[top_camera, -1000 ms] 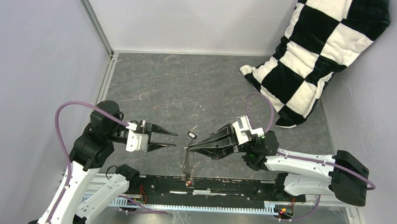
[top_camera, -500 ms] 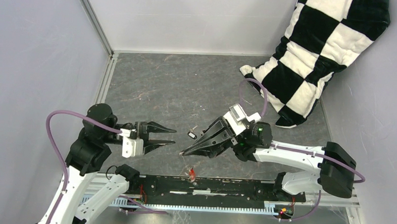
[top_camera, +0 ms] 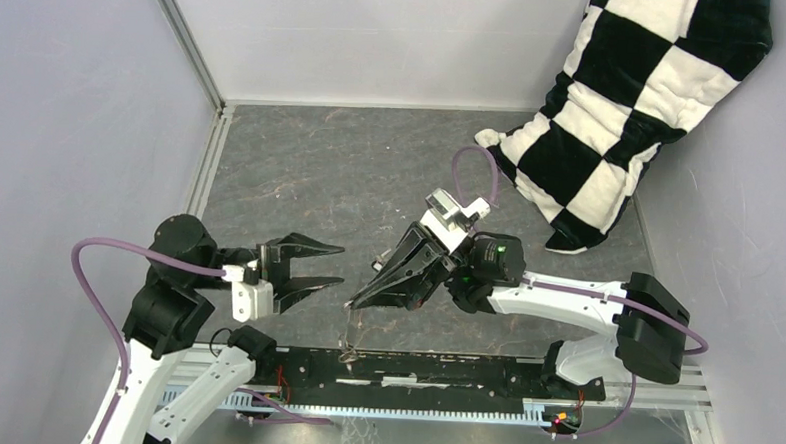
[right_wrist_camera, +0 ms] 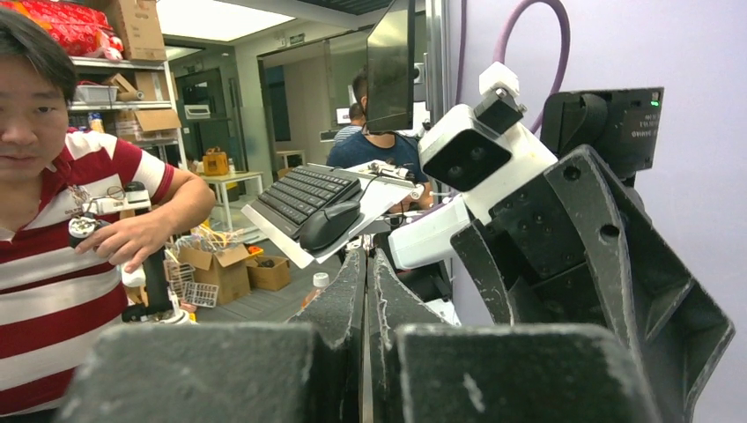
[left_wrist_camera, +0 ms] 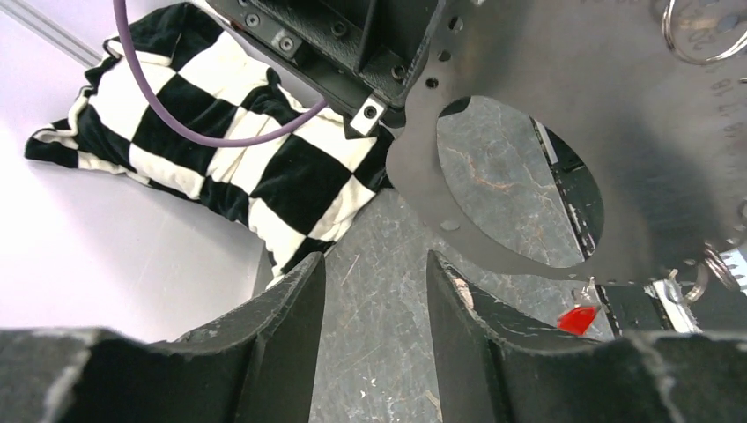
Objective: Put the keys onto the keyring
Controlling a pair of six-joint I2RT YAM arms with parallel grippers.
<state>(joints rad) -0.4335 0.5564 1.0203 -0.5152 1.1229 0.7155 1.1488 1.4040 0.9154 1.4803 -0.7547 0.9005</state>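
Note:
My right gripper (top_camera: 351,303) is shut on the keyring (top_camera: 348,335), which hangs edge-on below its tips as a thin grey strip. In the right wrist view the ring's thin metal edge (right_wrist_camera: 364,370) can't be made out between the closed fingers. The left wrist view shows the keyring (left_wrist_camera: 528,115) close up as a flat grey hoop with an oval hole. The red key (left_wrist_camera: 577,319) dangles at its lower rim. My left gripper (top_camera: 341,265) is open and empty, just left of the ring and pointing at it. A small black key (top_camera: 376,263) lies on the table by the right fingers.
A black-and-white checkered pillow (top_camera: 634,102) leans in the far right corner. Grey walls enclose the dark stone-pattern table (top_camera: 321,169). A black rail (top_camera: 442,374) runs along the near edge under the hanging ring.
My right gripper has risen and moved a little to the left, carrying the keyring. My left arm has risen a little and its jaws have spread wider.

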